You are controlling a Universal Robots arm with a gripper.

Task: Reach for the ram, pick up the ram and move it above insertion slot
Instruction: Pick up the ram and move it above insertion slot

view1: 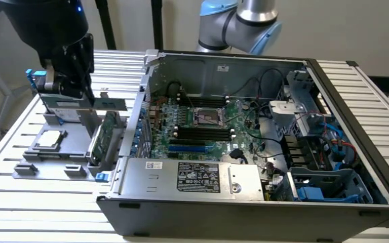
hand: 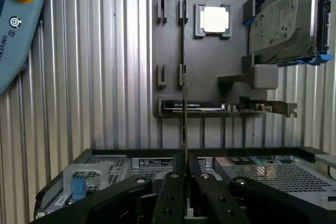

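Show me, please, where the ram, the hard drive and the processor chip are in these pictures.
ram (hand: 184, 129): wrist view, its thin edge facing the camera.
hard drive (hand: 281, 24): wrist view, middle of its silver face.
processor chip (hand: 214, 19): wrist view, centre of its bright lid.

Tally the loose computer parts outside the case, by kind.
Ram stick: 1
Processor chip: 1
Hard drive: 1
Expansion card: 1
Total: 4
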